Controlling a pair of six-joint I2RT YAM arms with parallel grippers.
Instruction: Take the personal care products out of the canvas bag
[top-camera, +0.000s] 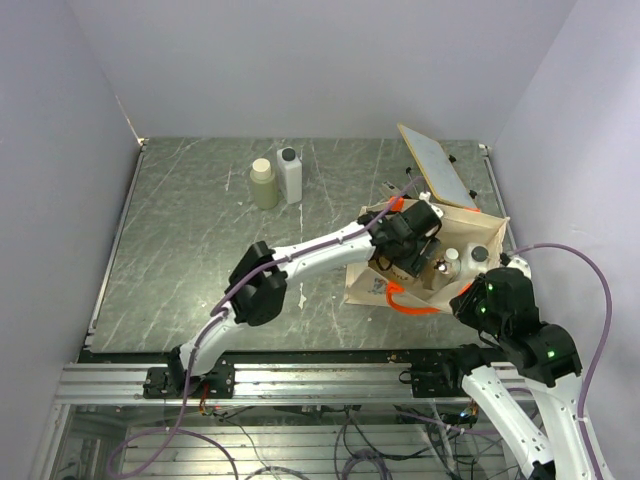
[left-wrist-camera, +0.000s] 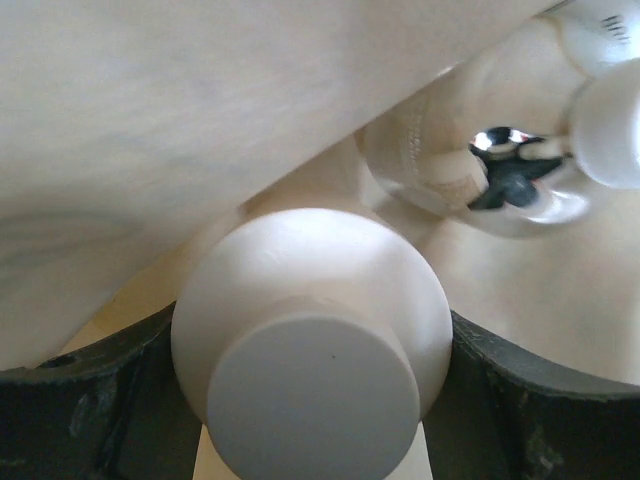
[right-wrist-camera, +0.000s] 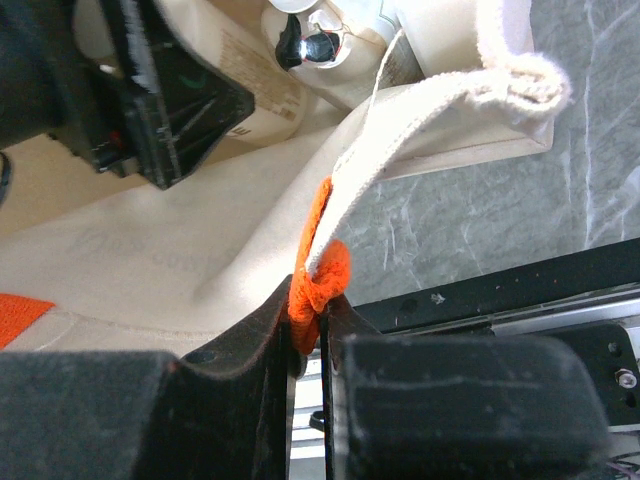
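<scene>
Clasping a cream round bottle (left-wrist-camera: 310, 300) inside the beige canvas bag (top-camera: 362, 282) with my left jaws; right jaws pinch its orange strap (right-wrist-camera: 318, 282).

The whole table (top-camera: 200, 250) is seen from high above its near edge, looking down from far off. The canvas bag (top-camera: 365, 285) is looked into from very close in the left wrist view. Its inside is seen close up over the rim in the right wrist view. The bag is shared by all three views.
</scene>
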